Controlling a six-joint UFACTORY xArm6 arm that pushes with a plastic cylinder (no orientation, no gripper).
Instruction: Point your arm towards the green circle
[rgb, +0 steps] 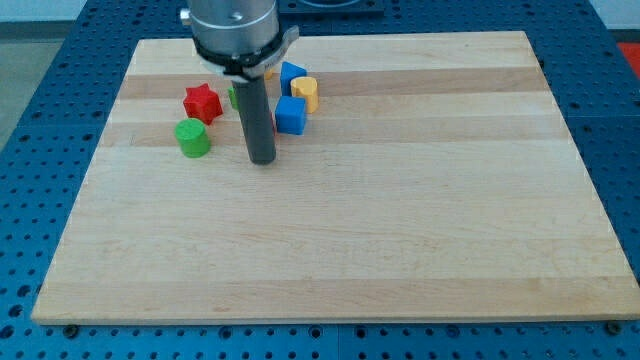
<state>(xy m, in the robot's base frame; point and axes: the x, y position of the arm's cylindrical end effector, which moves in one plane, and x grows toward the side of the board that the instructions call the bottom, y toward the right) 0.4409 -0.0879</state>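
Note:
The green circle (192, 137), a short green cylinder, stands on the wooden board (400, 220) near the view's upper left. My tip (261, 160) rests on the board to the right of it, about a block's width and a half away, slightly lower in the view. The rod rises from there to the arm's grey head at the view's top. Nothing touches the green circle.
A red star block (202, 101) lies just above the green circle. Right of the rod are a blue cube (291, 115), a yellow block (305, 91) and a blue block (291, 73). A green block (233, 96) and a red bit are mostly hidden behind the rod.

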